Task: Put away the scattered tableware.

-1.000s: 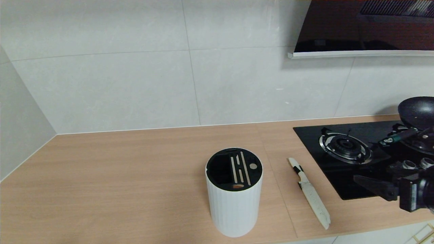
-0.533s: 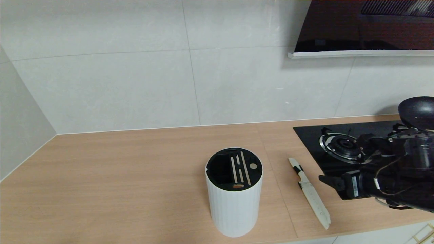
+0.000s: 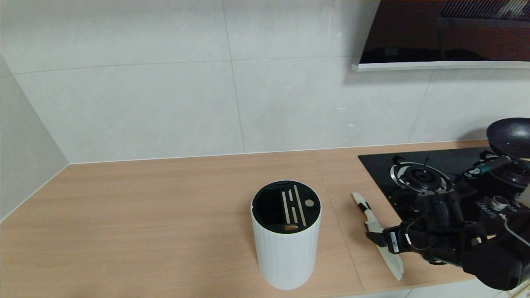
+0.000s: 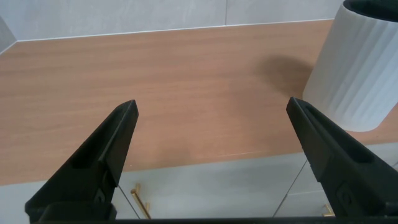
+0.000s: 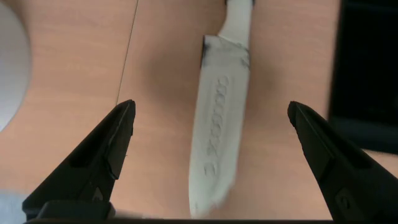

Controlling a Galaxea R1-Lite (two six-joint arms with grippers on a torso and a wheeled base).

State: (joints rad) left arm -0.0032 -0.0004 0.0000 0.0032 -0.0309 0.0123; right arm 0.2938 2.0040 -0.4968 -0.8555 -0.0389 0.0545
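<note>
A white knife (image 3: 364,210) with black bands on its handle lies flat on the wooden counter, just left of the hob. In the right wrist view its blade (image 5: 219,143) runs between my two spread fingers. My right gripper (image 3: 379,242) hovers open over the blade, just below the handle. A white ribbed cylindrical knife holder (image 3: 285,248) with a black slotted top stands left of the knife. My left gripper (image 4: 211,106) is open and holds nothing, low near the counter's front edge, with the holder (image 4: 360,68) off to one side.
A black gas hob (image 3: 385,165) with a burner (image 3: 420,178) lies right of the knife. A black pan (image 3: 509,134) sits at the far right under a range hood (image 3: 443,37). Bare wooden counter (image 3: 145,215) spreads left of the holder to the tiled walls.
My right arm has swung left from above the hob's front corner and now hangs over the knife blade. The knife and the holder have not moved.
</note>
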